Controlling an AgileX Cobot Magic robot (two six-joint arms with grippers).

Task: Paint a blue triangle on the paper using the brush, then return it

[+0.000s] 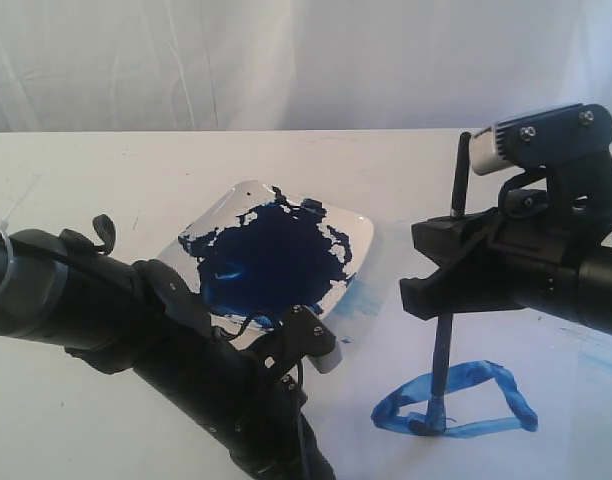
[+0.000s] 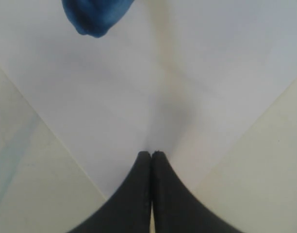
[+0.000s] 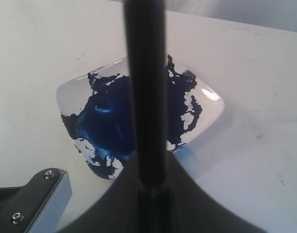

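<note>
A shallow white square paint dish (image 1: 231, 205) sits mid-desk, pooled with dark blue paint (image 1: 271, 265), patchy toward the rim; a pale blue smear (image 1: 361, 298) lies just beside its near right edge; behind the white desk (image 1: 106, 170) hangs a creased white cloth backdrop (image 1: 286, 60).

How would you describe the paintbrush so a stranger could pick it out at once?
Find the white dish of dark blue paint. Right of it lies the blue triangle; the brush stands on its lower stroke in the right gripper. It alone is a thin, upright black stick.
</note>
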